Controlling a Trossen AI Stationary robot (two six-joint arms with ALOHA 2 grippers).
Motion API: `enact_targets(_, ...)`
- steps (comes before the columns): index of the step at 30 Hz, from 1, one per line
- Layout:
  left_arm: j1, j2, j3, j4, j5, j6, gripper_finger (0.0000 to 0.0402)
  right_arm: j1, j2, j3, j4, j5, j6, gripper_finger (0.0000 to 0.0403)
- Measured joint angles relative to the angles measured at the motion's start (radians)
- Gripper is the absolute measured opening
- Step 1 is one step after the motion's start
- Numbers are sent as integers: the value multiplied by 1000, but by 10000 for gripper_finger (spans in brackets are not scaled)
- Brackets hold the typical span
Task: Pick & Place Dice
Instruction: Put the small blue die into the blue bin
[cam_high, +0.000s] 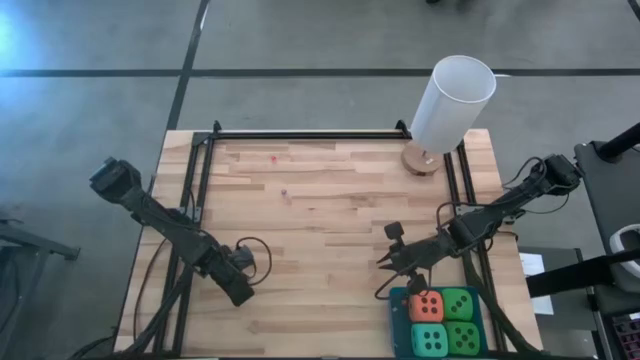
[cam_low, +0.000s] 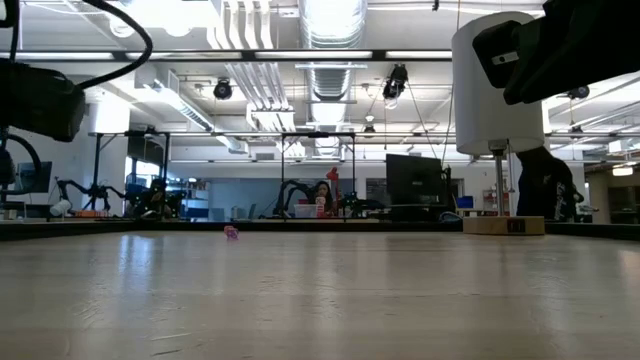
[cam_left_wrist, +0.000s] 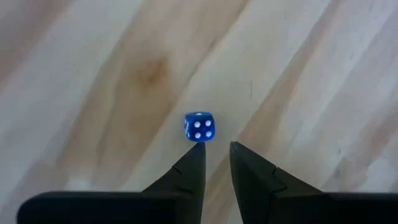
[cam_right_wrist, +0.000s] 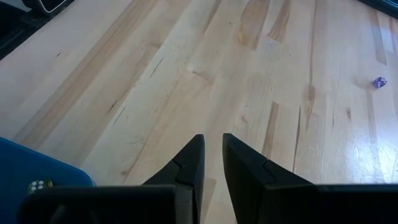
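Wooden table (cam_high: 320, 210): a tiny, hard, blue die (cam_left_wrist: 199, 127) is seen just beyond the left tool (cam_left_wrist: 216, 152), narrowly parted; flat sides should be pinched. Right tool (cam_right_wrist: 211, 144) is empty, slightly apart.

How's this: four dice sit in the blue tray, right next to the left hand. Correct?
Not quite. The four dice do sit in the blue tray, but the hand next to it is the right hand. The left hand is across the table, near the left edge. The high view shows this.
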Motion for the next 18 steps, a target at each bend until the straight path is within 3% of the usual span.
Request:
enact_targets(12, 8, 0, -6, 17, -166, 96, 78, 0, 0, 0, 0, 0, -3, 52)
enact_targets(18, 18, 0, -6, 17, -178, 116, 78, 0, 0, 0, 0, 0, -1, 52)
